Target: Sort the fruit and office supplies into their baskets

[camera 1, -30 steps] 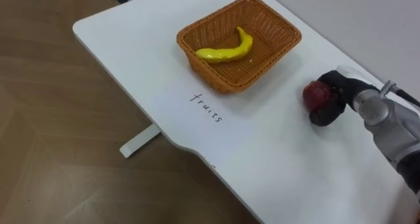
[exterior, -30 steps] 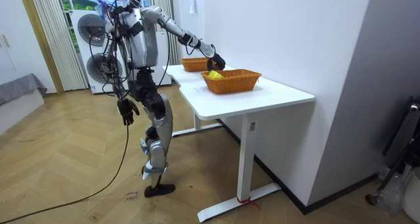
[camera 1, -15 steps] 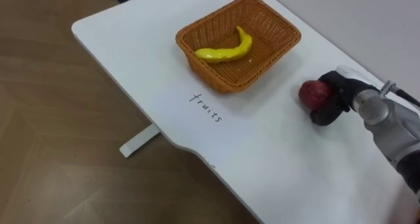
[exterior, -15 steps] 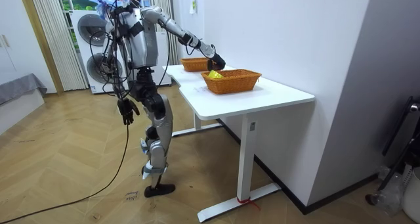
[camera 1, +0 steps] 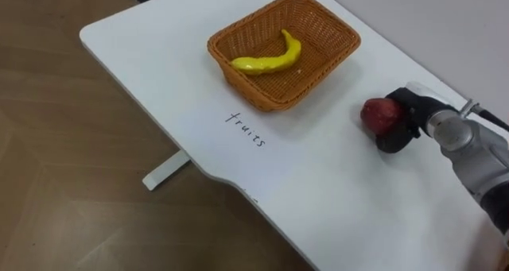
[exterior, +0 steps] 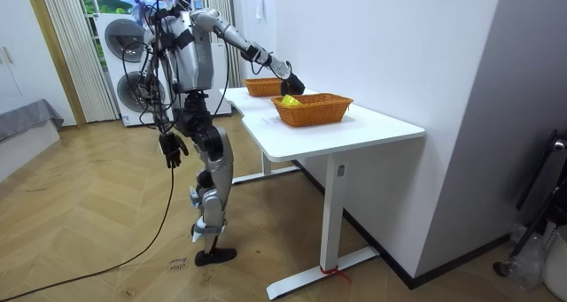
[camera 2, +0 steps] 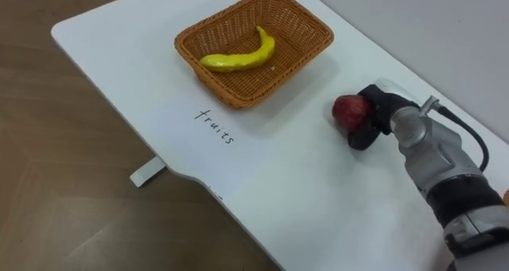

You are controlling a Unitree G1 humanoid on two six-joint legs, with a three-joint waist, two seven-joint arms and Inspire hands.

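My right hand is over the right part of the white table, its fingers curled round a red apple held just above the tabletop. To the left stands a wicker basket with a yellow banana lying in it; "fruits" is handwritten on the table in front of it. In the room view I stand at the table's long side with my right arm reaching over it near the basket, while my left hand hangs at my side with relaxed fingers.
A second wicker basket stands farther along the table in the room view. The table's near edge drops to wooden floor on the left. A white wall runs behind the table.
The apple in my right hand has shifted slightly left, toward the basket. The eye view has moved a little, so the basket sits slightly farther left.
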